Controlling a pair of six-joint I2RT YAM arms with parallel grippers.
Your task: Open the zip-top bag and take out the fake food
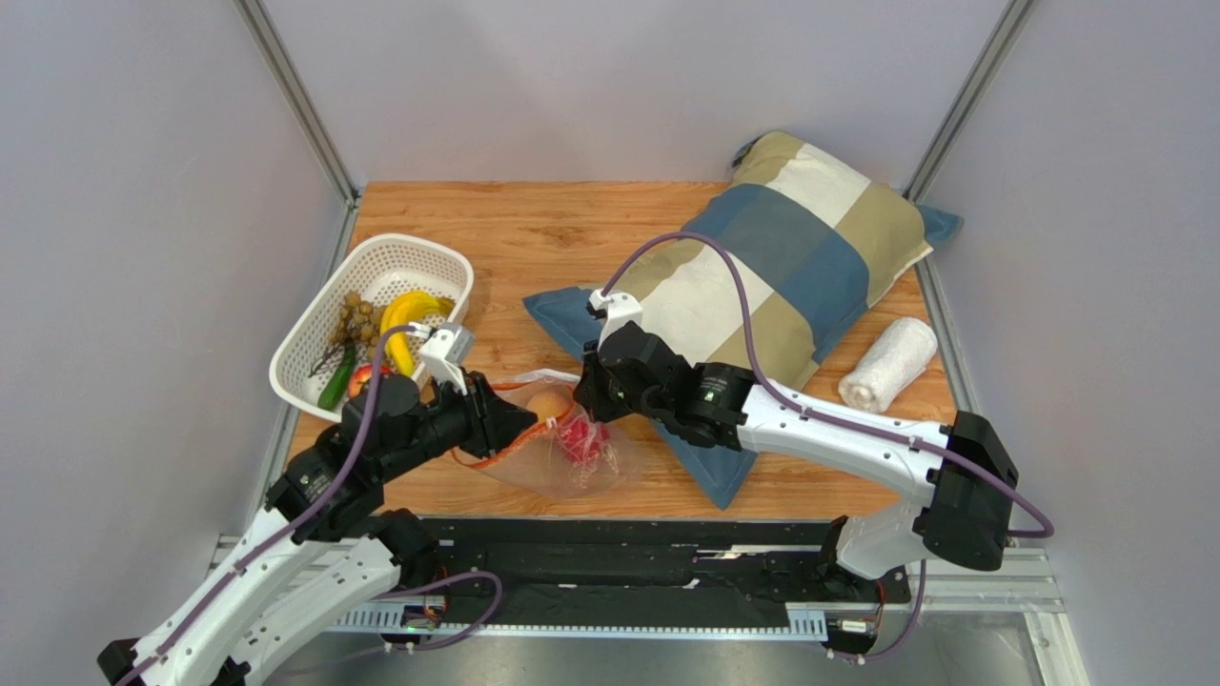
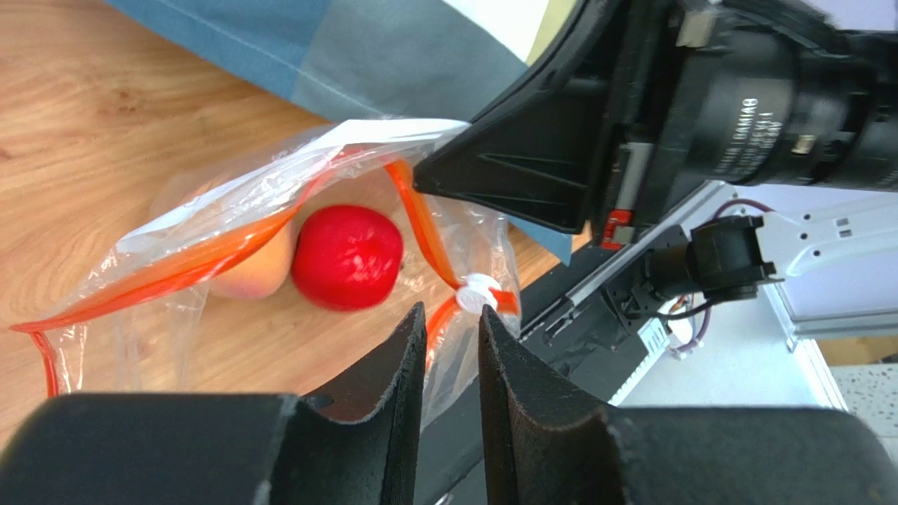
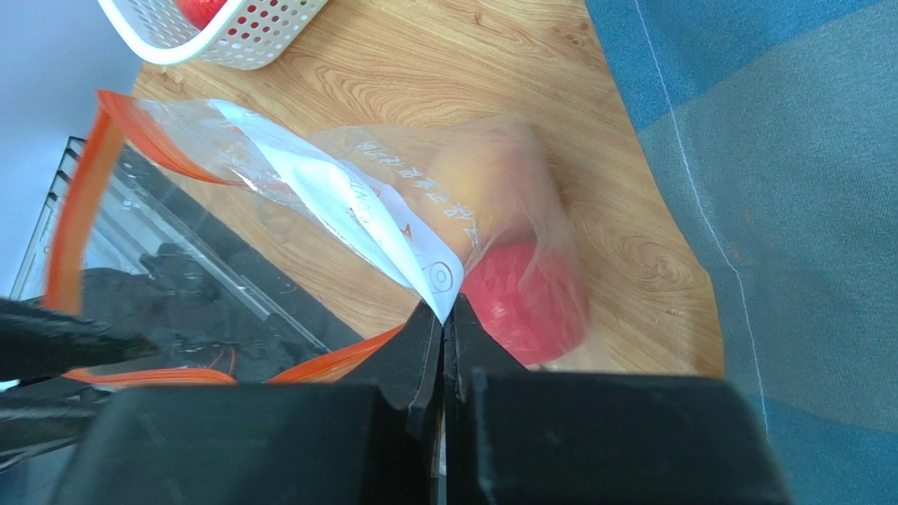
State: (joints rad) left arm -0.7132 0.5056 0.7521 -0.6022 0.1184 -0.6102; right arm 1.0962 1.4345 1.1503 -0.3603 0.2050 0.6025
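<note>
The zip-top bag (image 2: 211,216) is held up by its rim over the table (image 1: 544,229) near my edge, between my two grippers, with its long side running left to right. Its mouth is open toward my left gripper (image 2: 453,316). The red apple (image 2: 348,256) and the peach (image 2: 258,276) sit inside, just ahead of those fingers, so I think the left arm should reach in. It is stretched toward the bag. Its fingers have a thin gap, with the bag's rim at their tips; I cannot tell if they pinch it. My right gripper (image 3: 443,310) is closed on the bag's top edge, and its arm comes in over the pillow (image 1: 802,243).
</note>
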